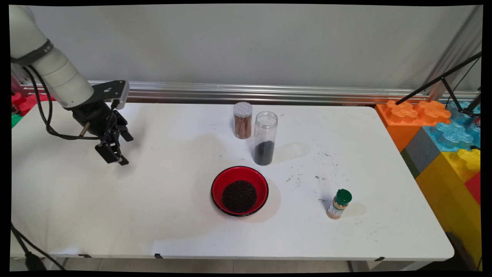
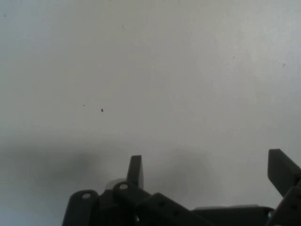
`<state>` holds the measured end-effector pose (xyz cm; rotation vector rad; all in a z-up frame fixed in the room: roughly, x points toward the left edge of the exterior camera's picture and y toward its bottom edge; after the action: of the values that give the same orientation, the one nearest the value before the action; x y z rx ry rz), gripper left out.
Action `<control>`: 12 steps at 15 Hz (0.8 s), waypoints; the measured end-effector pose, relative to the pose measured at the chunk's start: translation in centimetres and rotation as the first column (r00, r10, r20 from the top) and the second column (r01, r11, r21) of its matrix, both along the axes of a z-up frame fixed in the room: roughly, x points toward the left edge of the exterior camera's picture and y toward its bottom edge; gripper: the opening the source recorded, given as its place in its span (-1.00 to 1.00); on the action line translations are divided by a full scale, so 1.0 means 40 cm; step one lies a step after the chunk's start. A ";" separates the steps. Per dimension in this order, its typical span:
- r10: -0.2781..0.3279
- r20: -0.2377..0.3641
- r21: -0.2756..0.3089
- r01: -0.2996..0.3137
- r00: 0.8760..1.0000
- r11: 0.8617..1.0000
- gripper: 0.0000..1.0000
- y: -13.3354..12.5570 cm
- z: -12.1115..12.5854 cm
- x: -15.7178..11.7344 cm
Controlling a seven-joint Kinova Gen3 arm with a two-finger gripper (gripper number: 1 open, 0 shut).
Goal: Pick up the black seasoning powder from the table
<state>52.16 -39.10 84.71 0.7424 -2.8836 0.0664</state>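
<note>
Far left of the bowl (image 1: 240,191), the gripper (image 1: 120,149) hangs over bare table (image 1: 77,200), fingers (image 2: 135,170) spread apart, holding nothing. Behind the bowl stand a capped jar (image 1: 243,120) and an open jar (image 1: 265,138). Right of the bowl stands a green-capped shaker (image 1: 339,204).

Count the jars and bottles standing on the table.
3. A cinnamon jar at the far middle, a clear open jar of dark seeds in front of it to the right, and a green-capped spice bottle near right. None seem hidden.

Table (image 1: 115,215) (bowl (image 1: 240,191), three jars (image 1: 265,137))
</note>
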 end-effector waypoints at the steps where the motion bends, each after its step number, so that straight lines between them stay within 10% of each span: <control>1: 0.005 0.007 -0.005 -0.005 1.000 1.000 1.00 0.006 0.004 -0.011; 12: 0.120 -0.003 -0.007 -0.120 0.993 0.993 1.00 0.101 0.052 -0.216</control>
<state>43.53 -35.04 86.80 0.9129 -2.8323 0.0910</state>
